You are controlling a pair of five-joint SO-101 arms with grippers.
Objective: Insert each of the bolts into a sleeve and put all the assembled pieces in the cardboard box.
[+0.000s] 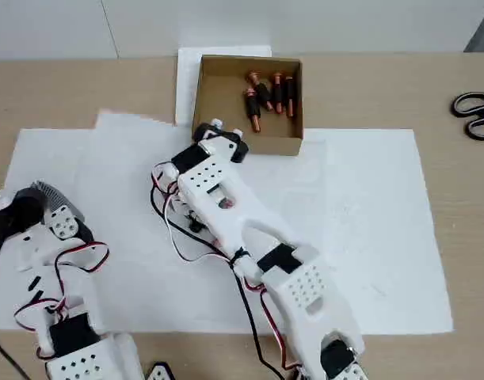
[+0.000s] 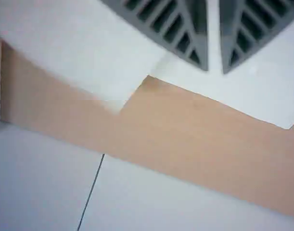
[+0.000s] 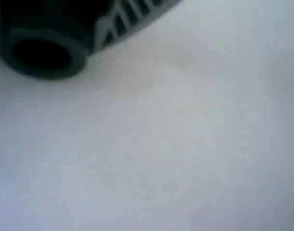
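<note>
The cardboard box [image 1: 249, 145] stands open at the far side of the desk [image 1: 67, 87], its near edge resting on the white paper sheets [image 1: 368, 222] that cover the middle of the desk. Four assembled pieces [image 1: 269, 93], copper bolts in black sleeves, lie close together in the box's far right part, roughly parallel, one of them a little askew. The right arm stretches from the near edge across the paper, and the right tool [image 1: 217, 136] sits just beside the box's near left corner, low over the paper; whether it is spread or pressed together cannot be told. In the right wrist view a dark tube [image 3: 41, 53] with an open end shows close above the paper, perhaps a sleeve, too blurred to be sure, and whether anything grips it is unclear. The left arm is folded at the near left of the desk, and the left tool [image 2: 213, 66] hangs over the paper, well apart from the box. Its grey ribbed fingers [image 2: 185, 33] are drawn close together with only a thin slit between them and nothing in it. A pair of scissors [image 1: 475, 113] lies at the desk's far right edge.
</note>
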